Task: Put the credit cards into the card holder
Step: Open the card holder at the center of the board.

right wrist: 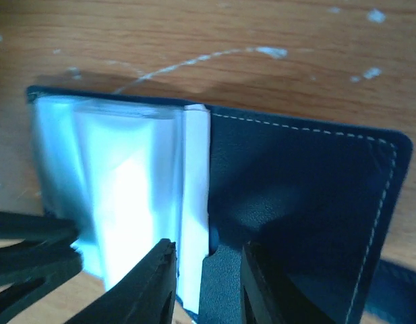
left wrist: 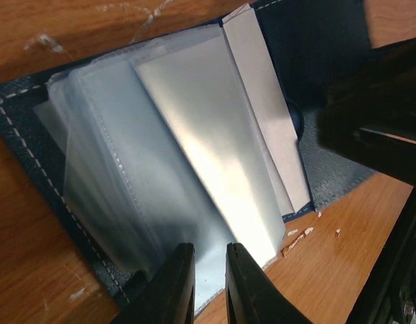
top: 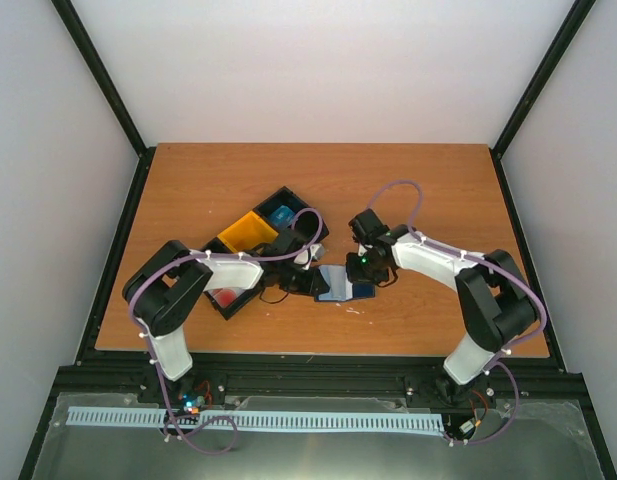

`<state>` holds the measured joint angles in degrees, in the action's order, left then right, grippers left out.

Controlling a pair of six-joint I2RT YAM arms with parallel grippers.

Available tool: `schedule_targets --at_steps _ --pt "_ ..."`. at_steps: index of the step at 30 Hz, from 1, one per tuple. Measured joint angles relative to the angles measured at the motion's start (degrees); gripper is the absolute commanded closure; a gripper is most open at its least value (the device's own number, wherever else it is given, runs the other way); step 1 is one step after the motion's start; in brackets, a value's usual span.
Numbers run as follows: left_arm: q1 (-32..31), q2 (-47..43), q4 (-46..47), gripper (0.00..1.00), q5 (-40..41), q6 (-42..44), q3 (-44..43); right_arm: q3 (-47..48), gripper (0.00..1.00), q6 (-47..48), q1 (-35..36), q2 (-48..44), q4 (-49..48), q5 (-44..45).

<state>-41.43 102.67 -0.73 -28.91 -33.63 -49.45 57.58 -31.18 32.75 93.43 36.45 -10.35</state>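
Card holder lying open and flat near desk's front edge, about mid-width; one only. Left claw standing narrow, fingers apart over near edge of its clear sleeves. Right claw straddling holder's fold, fingers part-way apart; cannot tell whether gripping. One black bin sitting left of centre. Red-white credit cards showing in its near compartment, count unclear. Bare desk stretching toward far and right edges.
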Motion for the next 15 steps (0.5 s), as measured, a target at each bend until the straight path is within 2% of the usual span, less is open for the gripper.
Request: schedule_targets --at_steps 7,15 --pt "0.0 -3.3 -0.1 0.74 0.2 0.1 1.2 -0.8 0.71 -0.2 0.1 2.9 -0.4 4.3" --pt "0.0 -3.9 2.9 0.66 -2.5 -0.3 1.6 -2.2 0.73 -1.6 0.1 3.8 -2.6 5.0"
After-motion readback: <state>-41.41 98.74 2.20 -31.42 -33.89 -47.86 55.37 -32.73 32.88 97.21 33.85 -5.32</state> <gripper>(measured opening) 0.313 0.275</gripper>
